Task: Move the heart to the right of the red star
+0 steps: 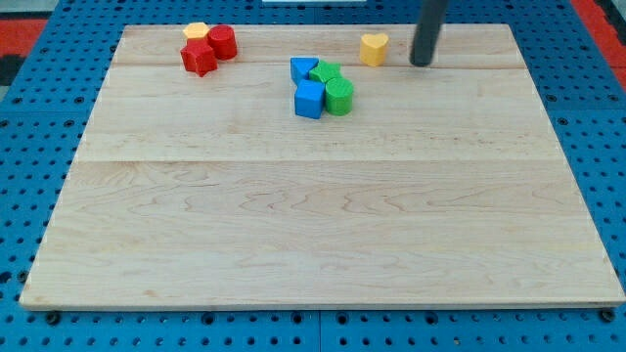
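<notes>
A yellow heart (374, 47) lies near the view's top, right of centre. My tip (421, 63) stands just to its right, a small gap away. The red star (199, 58) sits at the view's top left. A red cylinder-like block (222, 41) touches it on the right, and a yellow block (196, 30) sits just behind it.
A cluster sits between the heart and the red star: a blue triangle (303, 68), a blue cube (309, 99), a green block (327, 72) and a green cylinder (339, 97). The wooden board (313, 225) lies on a blue pegboard.
</notes>
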